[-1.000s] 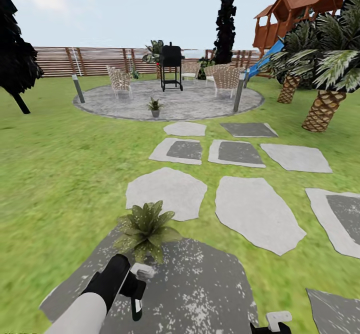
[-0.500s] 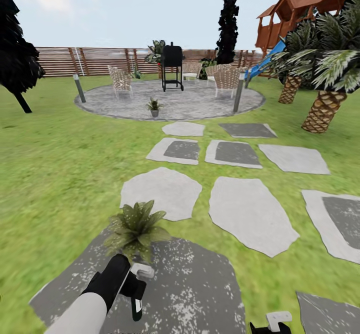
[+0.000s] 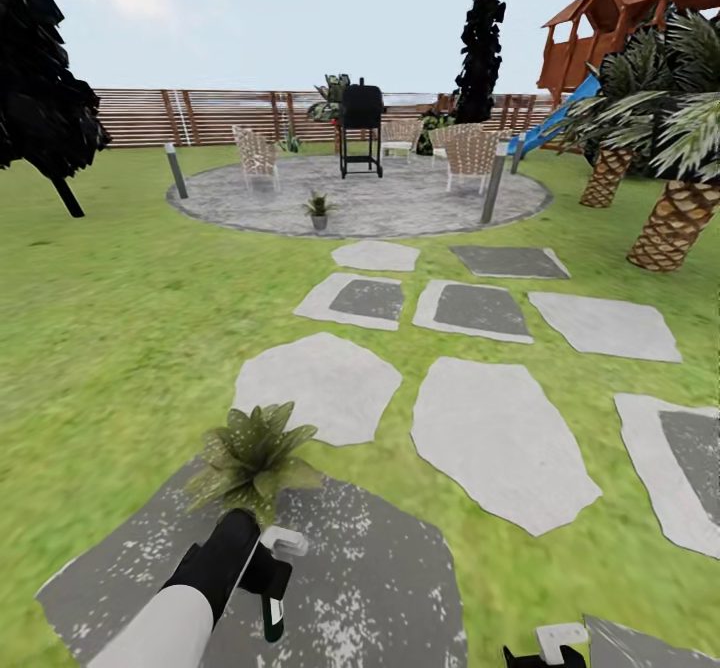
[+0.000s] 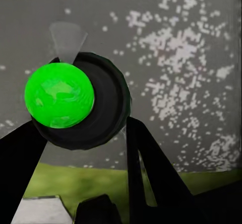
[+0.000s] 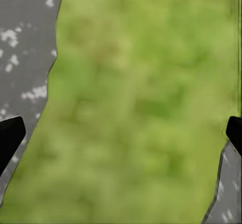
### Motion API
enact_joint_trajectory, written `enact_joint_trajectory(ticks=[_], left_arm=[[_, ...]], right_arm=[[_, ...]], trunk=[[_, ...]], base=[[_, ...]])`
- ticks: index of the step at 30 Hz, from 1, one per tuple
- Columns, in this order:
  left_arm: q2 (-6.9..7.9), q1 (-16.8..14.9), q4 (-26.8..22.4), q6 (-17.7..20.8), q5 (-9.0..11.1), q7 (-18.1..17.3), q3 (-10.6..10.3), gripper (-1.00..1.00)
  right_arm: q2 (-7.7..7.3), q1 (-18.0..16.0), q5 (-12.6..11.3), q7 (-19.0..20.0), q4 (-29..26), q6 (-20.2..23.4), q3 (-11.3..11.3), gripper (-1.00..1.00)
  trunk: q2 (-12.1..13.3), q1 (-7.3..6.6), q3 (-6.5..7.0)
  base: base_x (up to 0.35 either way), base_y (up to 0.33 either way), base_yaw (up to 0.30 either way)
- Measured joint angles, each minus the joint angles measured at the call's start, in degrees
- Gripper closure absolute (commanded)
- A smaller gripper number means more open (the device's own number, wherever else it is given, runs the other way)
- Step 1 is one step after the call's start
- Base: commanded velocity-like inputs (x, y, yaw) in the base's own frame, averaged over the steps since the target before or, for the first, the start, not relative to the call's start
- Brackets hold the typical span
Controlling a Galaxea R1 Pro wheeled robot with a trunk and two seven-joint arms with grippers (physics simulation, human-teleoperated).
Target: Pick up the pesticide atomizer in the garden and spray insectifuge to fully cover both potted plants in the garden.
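My left gripper point(image 3: 262, 576) is shut on the pesticide atomizer point(image 3: 274, 608), a dark bottle with a green mark and a pale trigger head, low at the head view's left. In the left wrist view the atomizer point(image 4: 75, 103) sits between the black fingers point(image 4: 146, 158), over a speckled dark slab. One potted plant point(image 3: 250, 456) stands just beyond that gripper at the slab's far edge. The other potted plant point(image 3: 319, 208) is far off on the round patio point(image 3: 400, 210). My right gripper point(image 5: 122, 136) is open over grass, and it also shows at the head view's lower edge point(image 3: 548, 648).
Grey stepping slabs point(image 3: 495, 443) cross the lawn toward the patio, which holds wicker chairs point(image 3: 256, 153), a black grill point(image 3: 362, 128) and three grey posts point(image 3: 492, 183). Palms point(image 3: 680, 218) stand at the right, and a brown slatted fence point(image 3: 200, 116) runs behind.
The whole head view has shifted: far things slid right and the near plant slid left, so the camera moved. The left gripper keeps its hold on the atomizer.
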Motion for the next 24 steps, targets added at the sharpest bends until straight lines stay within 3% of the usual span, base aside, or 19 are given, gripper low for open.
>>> enact_joint_trajectory(ticks=[8, 24], left_arm=[[-0.01, 0.01, -0.01, 0.01, 0.01, 0.0, -0.02, 1.0], [-0.01, 0.01, -0.02, 0.02, 0.02, -0.09, 0.0, 1.0]], right_arm=[[0.29, -0.05, -0.07, 0.0, -0.08, 0.0, -0.01, -1.0], [0.44, -0.01, -0.08, 0.01, -0.07, 0.0, 0.0, -1.0]], trunk=[[0.0, 0.0, 0.0], [0.0, -0.01, 0.0]], base=[[0.099, -0.272, 0.039], [0.125, -0.271, 0.273]])
